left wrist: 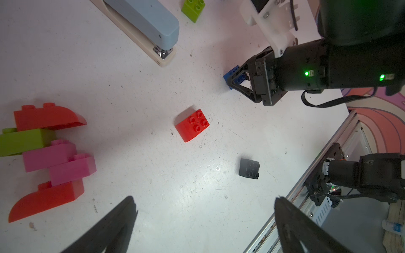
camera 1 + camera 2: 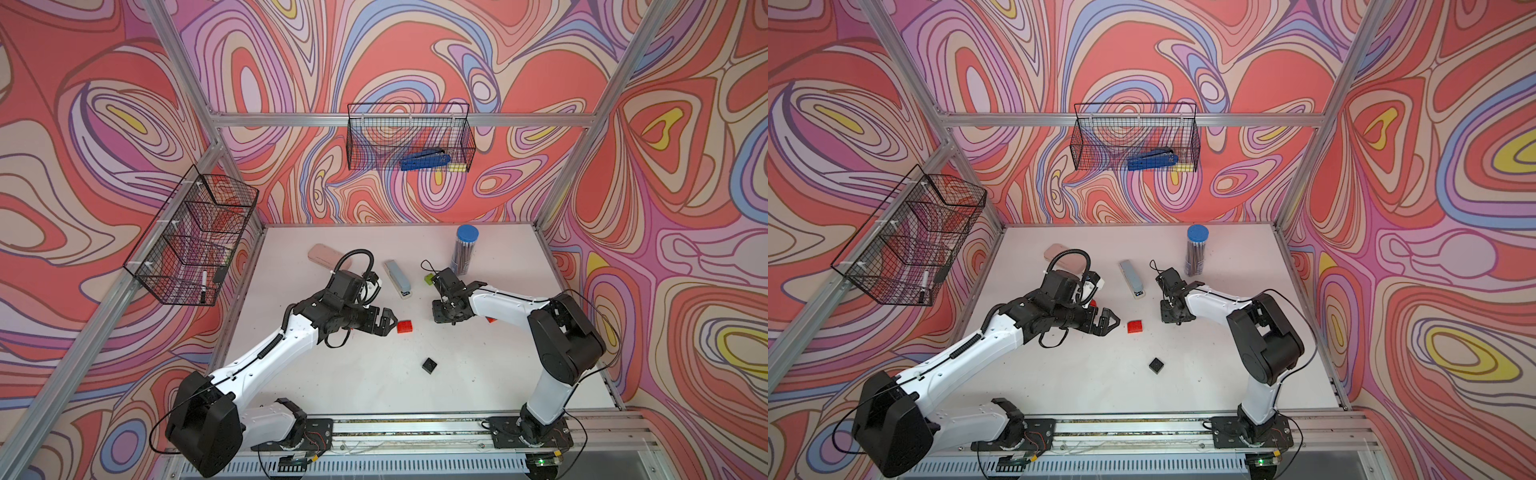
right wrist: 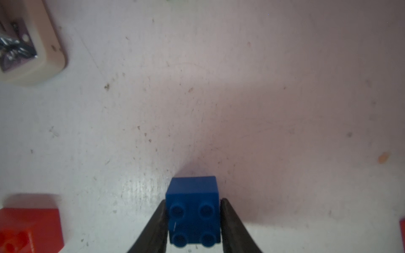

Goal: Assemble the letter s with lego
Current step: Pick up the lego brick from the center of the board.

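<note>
White tabletop [image 2: 374, 386], right gripper [image 3: 193, 202] pinching blue brick [image 3: 192, 195] — left gripper [image 1: 205, 199] spread wide near red brick [image 1: 192, 125]

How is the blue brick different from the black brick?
Colour: the blue brick is bright blue, the black brick is dark. Grip: the blue brick is pinched between the fingers of the right gripper; the black brick lies alone on the table, nothing touching it. Both are small square bricks with four studs.
</note>
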You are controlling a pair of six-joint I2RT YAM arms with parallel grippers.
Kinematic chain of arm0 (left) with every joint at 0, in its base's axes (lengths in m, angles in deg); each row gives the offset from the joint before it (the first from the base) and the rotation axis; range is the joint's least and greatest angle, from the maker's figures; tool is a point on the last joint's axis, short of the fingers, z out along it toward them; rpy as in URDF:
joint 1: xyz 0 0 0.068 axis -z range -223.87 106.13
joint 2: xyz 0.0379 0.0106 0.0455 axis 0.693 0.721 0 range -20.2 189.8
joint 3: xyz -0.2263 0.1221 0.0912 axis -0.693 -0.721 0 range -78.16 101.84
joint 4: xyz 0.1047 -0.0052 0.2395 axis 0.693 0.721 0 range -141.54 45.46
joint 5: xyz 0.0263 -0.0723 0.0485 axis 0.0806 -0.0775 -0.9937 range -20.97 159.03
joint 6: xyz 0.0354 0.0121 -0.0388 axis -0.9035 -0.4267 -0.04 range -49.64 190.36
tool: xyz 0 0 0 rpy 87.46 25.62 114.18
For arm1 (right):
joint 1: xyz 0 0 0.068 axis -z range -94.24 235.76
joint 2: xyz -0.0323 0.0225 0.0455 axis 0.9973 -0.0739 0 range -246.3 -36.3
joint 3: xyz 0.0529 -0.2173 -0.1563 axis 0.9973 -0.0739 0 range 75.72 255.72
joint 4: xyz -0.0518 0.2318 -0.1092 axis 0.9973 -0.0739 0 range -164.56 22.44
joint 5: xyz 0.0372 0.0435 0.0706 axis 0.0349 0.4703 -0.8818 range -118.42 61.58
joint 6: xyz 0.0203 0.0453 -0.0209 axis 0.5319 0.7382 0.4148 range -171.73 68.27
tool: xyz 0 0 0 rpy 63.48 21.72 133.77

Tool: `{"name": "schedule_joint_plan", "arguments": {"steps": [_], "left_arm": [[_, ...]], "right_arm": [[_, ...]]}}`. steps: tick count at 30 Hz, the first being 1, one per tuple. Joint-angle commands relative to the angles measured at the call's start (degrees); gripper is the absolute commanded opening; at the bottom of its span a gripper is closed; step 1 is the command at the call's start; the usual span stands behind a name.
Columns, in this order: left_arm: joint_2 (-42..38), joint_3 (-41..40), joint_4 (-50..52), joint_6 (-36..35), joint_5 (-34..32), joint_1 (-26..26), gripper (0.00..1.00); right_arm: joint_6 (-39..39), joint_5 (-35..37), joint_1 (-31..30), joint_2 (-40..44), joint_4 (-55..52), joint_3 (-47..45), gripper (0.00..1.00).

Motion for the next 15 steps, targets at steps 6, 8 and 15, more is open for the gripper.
{"name": "schedule_joint_plan", "arguments": {"steps": [6, 8, 15], "left_arm": [[0.7, 1.7, 1.6, -1.2, 0.4, 0.2, 1.00], [0.7, 1.8, 1.8, -1.4, 0.3, 0.2, 1.00], [0.1, 3.0, 6.2, -3.7, -2.6, 0.2, 1.00]], "right_arm": [[-0.2, 1.1, 0.3, 0.6, -0.7, 1.1, 0.33], [-0.2, 0.8, 0.3, 0.6, -1.4, 1.5, 0.33], [3.7, -3.1, -0.5, 6.4, -3.1, 1.0, 0.29]]}}
